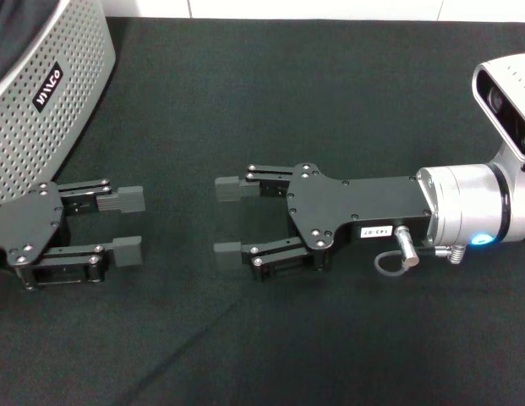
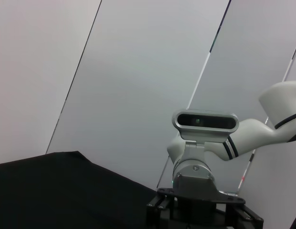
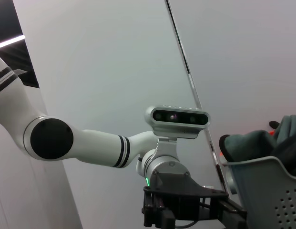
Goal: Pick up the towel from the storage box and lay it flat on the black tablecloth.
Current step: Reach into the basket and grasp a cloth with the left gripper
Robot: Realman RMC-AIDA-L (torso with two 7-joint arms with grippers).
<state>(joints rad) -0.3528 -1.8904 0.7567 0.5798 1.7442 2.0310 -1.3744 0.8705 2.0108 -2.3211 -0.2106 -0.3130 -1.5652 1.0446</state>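
The storage box [image 1: 42, 93], light grey and perforated with a white logo, stands at the far left on the black tablecloth [image 1: 287, 93]. The towel [image 3: 257, 143] shows as grey-green folds bulging over the box rim [image 3: 262, 164] in the right wrist view. In the head view only a dark fold [image 1: 13, 30] shows inside the box. My left gripper [image 1: 127, 225] hovers well above the cloth just in front of the box, open and empty. My right gripper [image 1: 229, 219] faces it from the right, a short gap away, also open and empty.
The cloth covers the whole table in the head view, with a white edge [image 1: 330, 8] along the back. Each wrist view shows the other arm's wrist camera [image 2: 205, 121] [image 3: 177, 117] against pale wall panels.
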